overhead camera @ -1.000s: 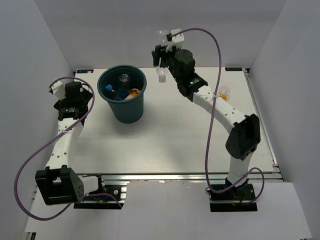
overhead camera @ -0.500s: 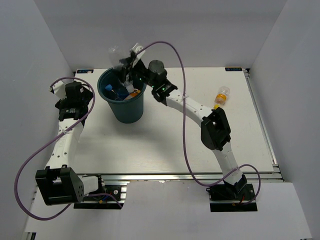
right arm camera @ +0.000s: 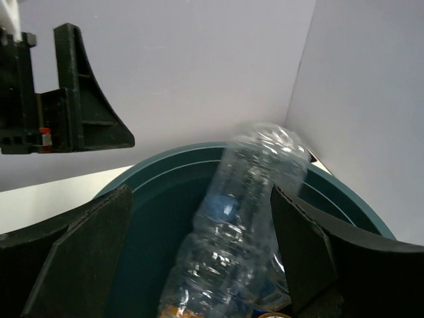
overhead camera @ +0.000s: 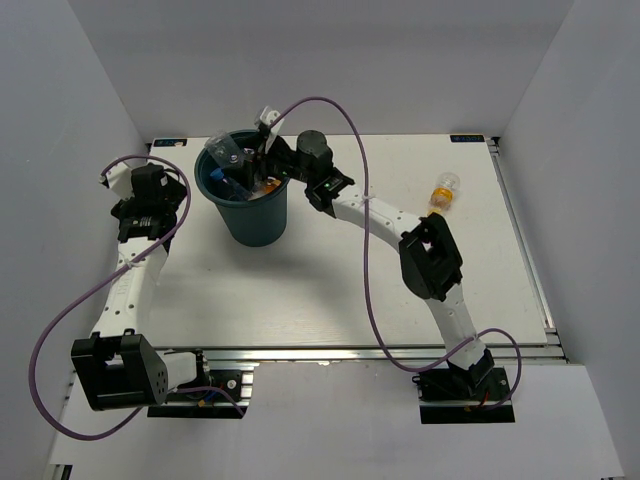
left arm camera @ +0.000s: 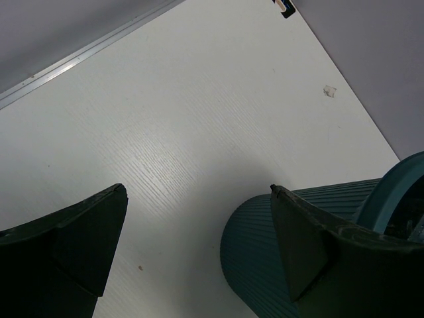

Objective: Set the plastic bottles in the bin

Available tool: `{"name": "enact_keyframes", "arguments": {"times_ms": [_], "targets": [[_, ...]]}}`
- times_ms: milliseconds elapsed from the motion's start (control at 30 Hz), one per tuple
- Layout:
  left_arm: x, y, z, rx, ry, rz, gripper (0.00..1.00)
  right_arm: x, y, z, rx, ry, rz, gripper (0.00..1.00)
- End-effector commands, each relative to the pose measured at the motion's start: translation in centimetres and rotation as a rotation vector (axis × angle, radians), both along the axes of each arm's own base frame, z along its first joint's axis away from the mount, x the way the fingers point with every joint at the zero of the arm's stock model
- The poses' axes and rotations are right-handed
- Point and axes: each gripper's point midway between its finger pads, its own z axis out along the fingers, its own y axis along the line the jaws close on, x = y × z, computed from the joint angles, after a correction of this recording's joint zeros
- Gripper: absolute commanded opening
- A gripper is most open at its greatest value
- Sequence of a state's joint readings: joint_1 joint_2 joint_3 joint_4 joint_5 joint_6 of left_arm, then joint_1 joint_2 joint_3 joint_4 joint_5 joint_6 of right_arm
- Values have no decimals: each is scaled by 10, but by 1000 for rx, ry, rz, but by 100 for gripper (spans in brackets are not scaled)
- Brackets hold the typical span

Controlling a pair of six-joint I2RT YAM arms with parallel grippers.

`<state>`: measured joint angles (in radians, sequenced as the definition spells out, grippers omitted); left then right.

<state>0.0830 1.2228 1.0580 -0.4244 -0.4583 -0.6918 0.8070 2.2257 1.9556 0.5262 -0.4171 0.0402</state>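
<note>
Widely spread, the dark wedge-shaped fingers (right arm camera: 86, 258) of the right gripper (right arm camera: 199, 199) are seen above the bin (right arm camera: 165, 156). A clear ribbed plastic bottle (right arm camera: 248, 192) is tilted between them, not pinched, its lower end inside the smooth teal rim. The left gripper (left arm camera: 197, 192) is likewise held apart and empty, just beside the bin's ribbed, tapered wall, which is set near the table's (overhead camera: 330, 290) far edge, toward the left corner. A small orange bottle (overhead camera: 444, 190) is seen lying by the table's right edge.

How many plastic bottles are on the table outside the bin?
1: an orange bottle on the right of the table, apart from the bin. A clear bottle is tipped into the bin's mouth; others inside may be hidden.
</note>
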Motion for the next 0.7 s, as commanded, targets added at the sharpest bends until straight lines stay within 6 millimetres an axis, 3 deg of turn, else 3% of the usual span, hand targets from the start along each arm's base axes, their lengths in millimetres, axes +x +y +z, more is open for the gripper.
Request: {"name": "enact_keyframes", "arguments": {"times_ms": [0, 167, 233, 300, 333, 367, 400, 433, 467, 500, 533, 567, 633, 667], "targets": [[-1, 2, 12, 12, -34, 4, 98, -20, -15, 81, 104, -129, 28, 89], [-4, 5, 14, 23, -35, 22, 98, -7, -38, 120, 100, -148, -105, 89], [-7, 9, 14, 34, -28, 42, 98, 3, -66, 138, 89, -129, -211, 89], [-10, 11, 14, 39, -27, 57, 98, 20, -95, 124, 39, -79, -289, 89], [-11, 11, 16, 44, -32, 60, 98, 20, -120, 132, 33, -55, -357, 89], [-12, 12, 18, 47, -39, 63, 98, 40, -145, 98, -28, 11, -438, 90], [-13, 13, 20, 49, -47, 64, 98, 47, -166, 89, -47, 48, -501, 89], [-13, 13, 21, 51, -48, 67, 98, 50, -195, 94, -42, 71, -580, 89], [-14, 15, 23, 58, -52, 74, 98, 56, -216, 76, -83, 117, -625, 89], [-15, 17, 25, 71, -51, 80, 98, 69, -260, 57, -102, 179, -707, 90], [-18, 20, 28, 81, -50, 101, 98, 73, -281, 44, -102, 231, -744, 89], [-24, 27, 28, 105, -31, 143, 98, 87, -324, 27, -124, 287, -829, 89], [-28, 31, 33, 117, -37, 165, 98, 95, -374, -4, -157, 375, -969, 89], [-28, 31, 34, 118, -47, 169, 98, 103, -410, -16, -175, 409, -1065, 89]]}}
